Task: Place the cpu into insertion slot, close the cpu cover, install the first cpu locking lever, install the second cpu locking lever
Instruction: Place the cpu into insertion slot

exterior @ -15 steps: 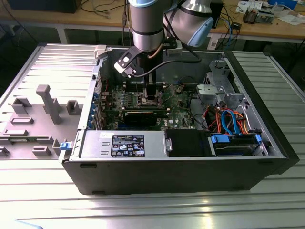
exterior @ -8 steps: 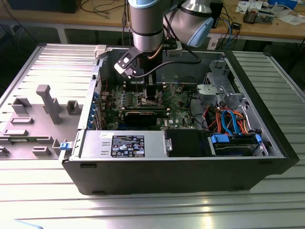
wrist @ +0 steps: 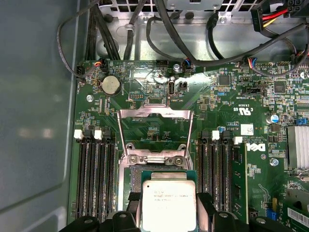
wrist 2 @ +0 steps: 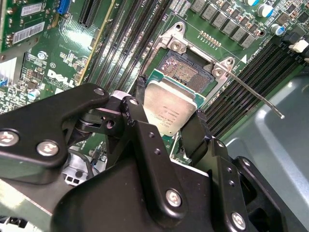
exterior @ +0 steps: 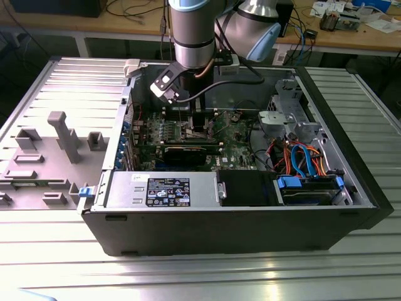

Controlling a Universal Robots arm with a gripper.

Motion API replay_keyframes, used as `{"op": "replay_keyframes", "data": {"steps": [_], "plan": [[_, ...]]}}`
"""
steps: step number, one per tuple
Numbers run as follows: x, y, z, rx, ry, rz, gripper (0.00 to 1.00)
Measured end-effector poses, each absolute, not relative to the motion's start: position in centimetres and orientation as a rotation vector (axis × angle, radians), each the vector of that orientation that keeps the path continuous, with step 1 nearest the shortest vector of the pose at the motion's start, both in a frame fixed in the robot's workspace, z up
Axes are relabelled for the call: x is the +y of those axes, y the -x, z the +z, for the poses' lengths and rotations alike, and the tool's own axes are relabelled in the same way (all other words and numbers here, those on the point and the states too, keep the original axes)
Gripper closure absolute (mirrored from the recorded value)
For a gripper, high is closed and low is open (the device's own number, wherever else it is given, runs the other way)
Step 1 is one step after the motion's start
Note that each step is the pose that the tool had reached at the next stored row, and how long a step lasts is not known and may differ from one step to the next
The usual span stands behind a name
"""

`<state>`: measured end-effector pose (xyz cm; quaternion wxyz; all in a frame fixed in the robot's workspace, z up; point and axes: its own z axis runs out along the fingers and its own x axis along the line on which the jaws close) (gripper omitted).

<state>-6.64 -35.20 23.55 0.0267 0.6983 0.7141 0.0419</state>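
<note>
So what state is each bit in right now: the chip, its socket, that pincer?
pincer: shut on the cpu
cpu: gripped by its edges, over the insertion slot, not seated
insertion slot: uncovered, contacts partly exposed
cpu cover: flipped open
locking lever: unlatched, sticking out
computer case: side open

dull silver metal cpu (wrist: 168, 202), matt black tool (wrist 2: 166, 112) (shiny screw heads (wrist 2: 174, 197)), glossy green circuit board (wrist: 145, 92)
</note>
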Motion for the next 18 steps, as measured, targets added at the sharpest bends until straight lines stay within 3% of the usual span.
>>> {"op": "replay_keyframes", "data": {"steps": [18], "plan": [[-34.0, 7.1, 20.8, 2.201, -2.160, 0.128, 0.46]]}}
